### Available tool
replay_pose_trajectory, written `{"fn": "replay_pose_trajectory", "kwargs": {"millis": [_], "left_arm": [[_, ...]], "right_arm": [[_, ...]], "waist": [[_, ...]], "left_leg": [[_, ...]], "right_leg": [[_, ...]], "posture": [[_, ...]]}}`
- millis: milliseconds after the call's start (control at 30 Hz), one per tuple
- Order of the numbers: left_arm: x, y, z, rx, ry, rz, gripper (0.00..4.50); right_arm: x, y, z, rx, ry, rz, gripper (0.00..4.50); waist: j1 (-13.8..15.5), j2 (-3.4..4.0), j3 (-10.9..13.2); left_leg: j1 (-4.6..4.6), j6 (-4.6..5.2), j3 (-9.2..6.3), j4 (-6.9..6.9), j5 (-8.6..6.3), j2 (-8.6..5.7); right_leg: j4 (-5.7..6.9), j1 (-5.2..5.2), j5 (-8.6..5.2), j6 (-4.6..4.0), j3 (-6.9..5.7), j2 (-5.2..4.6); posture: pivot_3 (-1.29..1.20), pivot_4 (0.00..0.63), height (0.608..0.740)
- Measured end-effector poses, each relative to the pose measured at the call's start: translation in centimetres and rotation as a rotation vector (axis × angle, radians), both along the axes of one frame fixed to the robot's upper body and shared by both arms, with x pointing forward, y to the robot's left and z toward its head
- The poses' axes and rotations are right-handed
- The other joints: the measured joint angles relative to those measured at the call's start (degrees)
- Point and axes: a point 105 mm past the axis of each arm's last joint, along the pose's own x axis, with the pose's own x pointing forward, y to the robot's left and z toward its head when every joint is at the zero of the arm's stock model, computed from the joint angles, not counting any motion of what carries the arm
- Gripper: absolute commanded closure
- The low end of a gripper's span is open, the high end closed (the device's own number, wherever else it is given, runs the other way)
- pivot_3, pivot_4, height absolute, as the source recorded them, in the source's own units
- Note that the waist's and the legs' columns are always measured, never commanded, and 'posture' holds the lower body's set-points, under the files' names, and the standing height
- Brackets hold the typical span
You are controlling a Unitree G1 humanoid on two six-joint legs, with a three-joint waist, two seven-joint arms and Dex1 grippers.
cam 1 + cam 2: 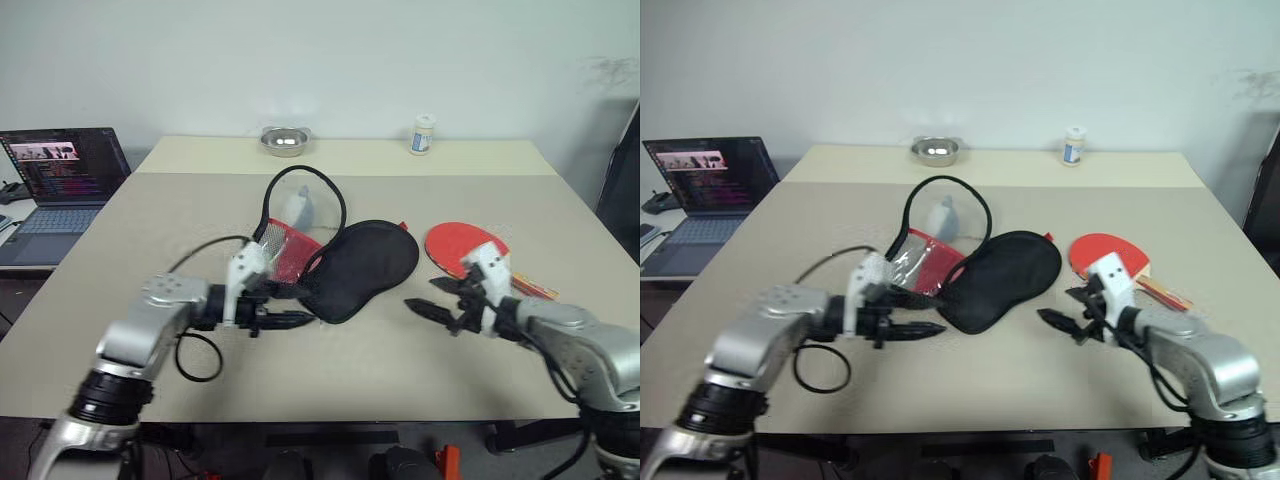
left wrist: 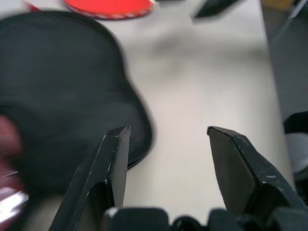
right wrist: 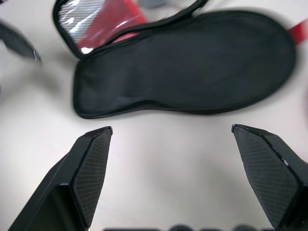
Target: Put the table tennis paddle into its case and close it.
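Case lies unzipped near the middle of the table, black fabric face up, its red half with a clear pocket folded open to the left and a black zip edge looping up behind it; a small grey-white lump sits inside that loop; table tennis paddle rests flat on the table just right of the case, red face up, handle pointing toward the near right, apart from the case; left gripper hangs at the near left edge of the case, fingers parted and holding nothing, one finger over the case's black rim; right gripper hovers near the paddle's near side, fingers spread wide and empty, pointing left toward the case; far across the table stand a metal bowl and a small white bottle; an open laptop sits on a separate surface to the far left.
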Motion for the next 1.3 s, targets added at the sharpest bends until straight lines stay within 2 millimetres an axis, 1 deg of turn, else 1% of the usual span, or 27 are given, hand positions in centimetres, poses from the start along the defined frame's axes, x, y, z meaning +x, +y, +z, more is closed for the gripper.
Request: {"fn": "replay_pose_trajectory", "kwargs": {"millis": [33,100,200,300,367,500,633,733,767,800,900,967,1133,1167,1300], "left_arm": [[0.1,0.5,0.2,0.001,-0.013,0.007,1.74],[0.0,0.7,0.4,0.004,-0.026,-0.002,1.74],[-0.2,1.1,0.5,0.012,-0.034,-0.009,1.74],[0.1,1.4,0.5,0.008,-0.038,0.015,1.74],[0.2,1.5,0.5,0.008,-0.038,0.023,1.74],[0.2,1.5,0.5,0.009,-0.038,0.026,1.74],[0.4,1.4,0.8,0.009,-0.05,0.024,1.74],[0.4,1.4,0.8,0.009,-0.051,0.026,1.74],[0.4,1.4,0.8,0.009,-0.051,0.027,1.68],[0.4,1.4,0.9,0.009,-0.052,0.028,1.68],[0.5,1.4,0.9,0.009,-0.055,0.036,1.68],[0.5,1.4,0.9,0.009,-0.056,0.039,1.68],[0.6,1.4,0.8,0.008,-0.055,0.041,1.68],[0.5,1.4,0.8,0.007,-0.055,0.04,1.68],[0.5,1.1,0.7,0.005,-0.055,0.033,1.68]], "right_arm": [[-0.1,0.7,-0.5,0.002,0.016,0.006,0.11],[0.0,1.7,-0.9,-0.001,0.033,0.01,0.11],[0.9,3.1,-1.6,0.024,0.078,-0.021,0.11],[1.2,4.7,-2.7,0.076,0.162,-0.03,0.11],[1.7,5.0,-3.2,0.066,0.192,-0.036,0.11],[2.7,6.1,-3.1,0.087,0.201,-0.043,0.11],[3.4,8.1,-2.9,0.103,0.194,-0.031,0.11],[3.4,9.7,-2.9,0.085,0.173,0.0,0.11],[3.4,10.0,-2.9,0.074,0.161,0.007,0.52],[3.4,10.2,-3.0,0.061,0.154,0.013,0.77],[3.3,10.2,-3.3,0.03,0.147,0.028,1.79],[3.4,9.5,-3.4,0.011,0.144,0.027,2.52],[3.9,6.9,-3.5,-0.035,0.162,0.032,4.35],[4.0,6.3,-3.4,-0.041,0.167,0.038,4.46],[4.8,4.0,-2.4,-0.074,0.165,0.046,4.46]], "waist": [[-0.01,0.01,0.01],[-0.01,0.01,0.01],[0.0,0.0,0.0],[0.0,0.0,0.01],[0.0,0.0,0.01],[-0.15,-0.02,0.0],[-0.36,-0.01,0.0],[-0.37,-0.01,0.0],[-0.37,-0.01,0.0],[-0.37,-0.01,0.0],[-0.37,-0.01,0.0],[-0.37,-0.02,0.0],[-0.35,-0.02,0.0],[-0.35,-0.02,0.0],[-0.31,-0.03,0.0]], "left_leg": [[-0.01,0.0,0.0,0.0,0.0,0.01],[-0.06,0.0,0.06,0.01,0.0,-0.06],[-0.08,-0.01,0.18,0.02,-0.01,-0.12],[-0.1,-0.01,0.21,0.0,-0.01,-0.11],[-0.12,-0.01,0.24,0.0,-0.01,-0.11],[-0.06,0.0,0.26,0.01,-0.01,0.0],[-0.05,0.0,0.32,-0.01,0.0,0.03],[-0.14,0.0,0.46,-0.05,0.0,0.03],[-0.13,0.0,0.52,-0.05,0.0,0.03],[-0.12,0.0,0.58,-0.05,-0.01,0.03],[-0.1,0.0,0.7,-0.03,-0.01,0.05],[-0.08,0.0,0.78,0.02,0.0,-0.01],[-0.06,0.0,0.87,0.04,0.0,-0.06],[-0.06,0.0,0.87,0.04,0.0,-0.06],[-0.06,0.0,0.86,0.0,-0.01,-0.04]], "right_leg": [[0.0,0.0,0.0,0.0,0.01,0.0],[-0.02,-0.02,0.0,0.0,0.04,0.0],[-0.07,-0.03,0.02,0.04,0.14,-0.02],[-0.05,-0.07,0.03,0.03,0.18,-0.03],[-0.02,-0.13,0.03,0.03,0.21,-0.02],[0.05,-0.14,0.04,0.0,0.23,-0.02],[0.12,-0.25,0.08,-0.07,0.28,0.07],[0.3,-0.51,0.05,-0.12,0.45,0.15],[0.39,-0.54,0.03,-0.15,0.55,0.15],[0.46,-0.59,0.02,-0.15,0.64,0.14],[0.52,-0.63,0.02,-0.15,0.76,0.08],[0.54,-0.63,0.03,-0.13,0.81,0.08],[0.54,-0.63,0.06,-0.08,0.9,0.07],[0.54,-0.63,0.06,-0.08,0.9,0.08],[0.52,-0.64,0.05,-0.09,0.9,0.08]], "posture": [[0.0,0.15,0.74],[0.0,0.15,0.74],[0.0,0.15,0.74],[0.0,0.15,0.74],[0.0,0.15,0.74],[0.0,0.15,0.74],[0.0,0.15,0.74],[0.0,0.15,0.74],[0.0,0.15,0.74],[0.0,0.15,0.74],[0.0,0.15,0.74],[0.0,0.15,0.74],[0.0,0.15,0.74],[0.0,0.15,0.74],[0.0,0.15,0.74]]}}
